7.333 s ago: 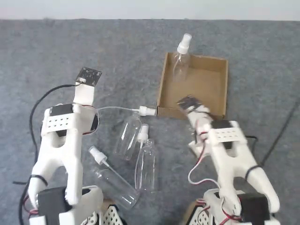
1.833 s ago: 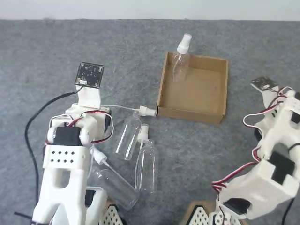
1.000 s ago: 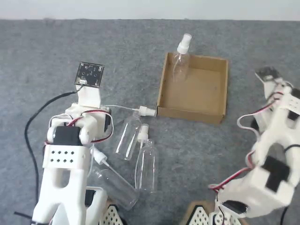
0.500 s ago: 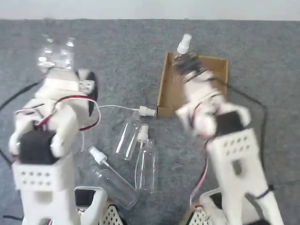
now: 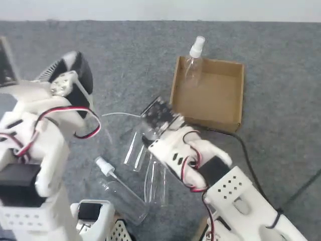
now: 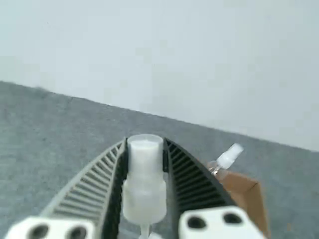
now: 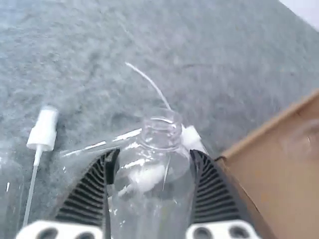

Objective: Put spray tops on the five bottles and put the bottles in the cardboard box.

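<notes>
The left hand (image 6: 144, 148) is high above the desk (image 5: 281, 60) and is closed on one spray top (image 6: 144, 185). Three bottles lie on the desk close together, none of them capped. The right hand (image 7: 153, 155) grips a fourth, an open bottle (image 7: 155, 191), below its neck. The cardboard box (image 5: 216, 100) holds one standing bottle (image 5: 193, 68) with its top on, in a far corner. That makes five bottles counted.
</notes>
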Tool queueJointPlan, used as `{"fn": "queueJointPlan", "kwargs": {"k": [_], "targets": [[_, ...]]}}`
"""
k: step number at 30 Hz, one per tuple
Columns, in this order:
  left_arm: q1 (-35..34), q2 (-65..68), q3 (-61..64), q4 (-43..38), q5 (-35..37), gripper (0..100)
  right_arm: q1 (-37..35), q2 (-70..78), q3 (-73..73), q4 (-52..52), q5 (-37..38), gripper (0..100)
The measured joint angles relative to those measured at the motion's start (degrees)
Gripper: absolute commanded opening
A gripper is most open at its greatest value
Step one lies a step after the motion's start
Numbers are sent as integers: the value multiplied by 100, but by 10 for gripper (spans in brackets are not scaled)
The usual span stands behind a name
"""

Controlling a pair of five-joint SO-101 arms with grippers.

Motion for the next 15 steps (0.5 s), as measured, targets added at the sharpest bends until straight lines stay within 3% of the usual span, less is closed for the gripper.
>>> {"fn": "queueJointPlan", "kwargs": {"k": [4, 10, 15], "targets": [[0, 0, 18, -404, 97, 10, -387, 0, 97, -413, 440, 6], [70, -26, 993, -1354, 97, 10, -712, 0, 703, -1635, -220, 6], [105, -26, 1670, -1820, 97, 10, -703, 0, 747, -1811, -264, 6]]}}
